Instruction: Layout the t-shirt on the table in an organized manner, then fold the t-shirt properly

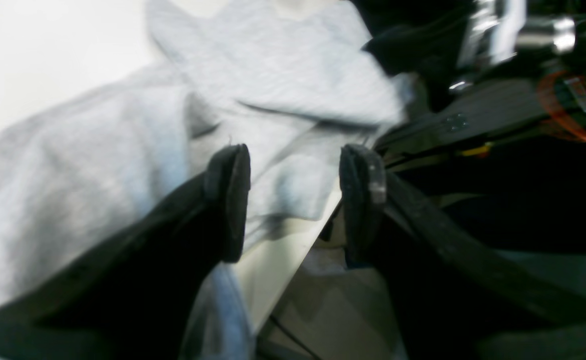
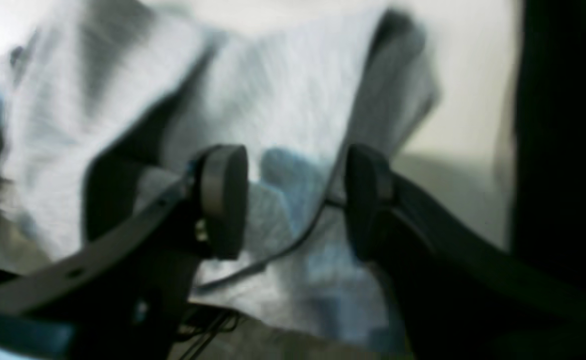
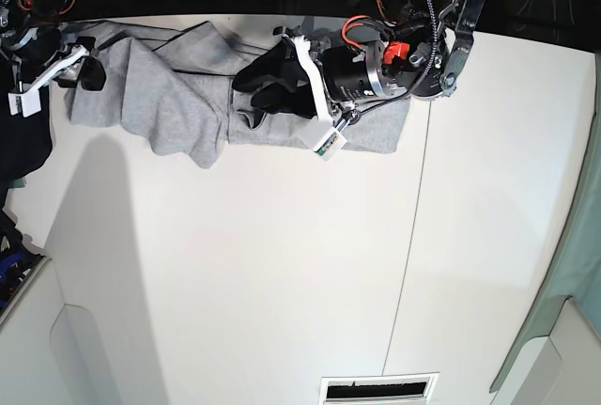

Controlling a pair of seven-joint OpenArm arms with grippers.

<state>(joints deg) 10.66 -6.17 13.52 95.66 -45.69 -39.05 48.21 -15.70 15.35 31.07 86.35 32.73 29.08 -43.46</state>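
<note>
Grey cloth of the t-shirt lay bunched in a long crumpled strip along the far edge of the table, nowhere near flat, so the laying-out step looked barely begun. The left gripper hung over the middle of that strip, low and reaching across the fabric; in its wrist view its jaws stood partly open with a fold of the shirt between and beyond them but nothing pinched, a pose that suited taking hold of a bunched layer to pull it open. The right gripper sat at the shirt's other end, by the table's corner, probably placed there so the two arms could stretch the garment between them. Its jaws were partly open in the blurred wrist view, with the shirt's dark-trimmed edge running between the pads, unclamped.
</note>
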